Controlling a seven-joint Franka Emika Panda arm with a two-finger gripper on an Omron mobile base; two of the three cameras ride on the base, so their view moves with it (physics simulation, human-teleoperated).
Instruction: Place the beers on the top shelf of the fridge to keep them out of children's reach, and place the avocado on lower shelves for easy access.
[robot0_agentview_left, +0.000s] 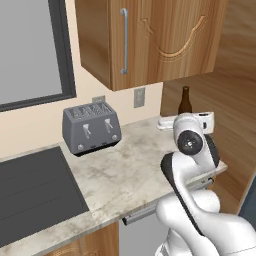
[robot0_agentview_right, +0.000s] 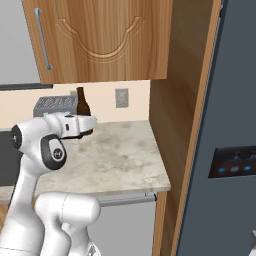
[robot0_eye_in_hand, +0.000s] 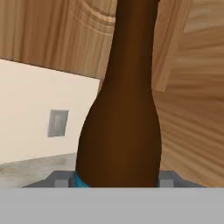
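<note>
jaws pinch the brown bottle (robot0_eye_in_hand: 120, 109) upright, near the counter's (robot0_agentview_right: 125, 160) front edge.

Brown bottle (robot0_eye_in_hand: 120, 109): neck cut off by the hand view's top edge; lower body hidden behind the arm in both base views. Fridge (robot0_agentview_right: 225, 150): cropped at right edge. Toaster (robot0_agentview_right: 56, 103): partly hidden behind the arm.

1. You see a marbled beige counter (robot0_agentview_left: 125, 165) running along the wall beneath wooden cabinets.
2. A grey toaster (robot0_agentview_left: 92, 128) stands on it near the wall.
3. A dark cooktop (robot0_agentview_left: 35, 192) lies set into its left end.
</note>
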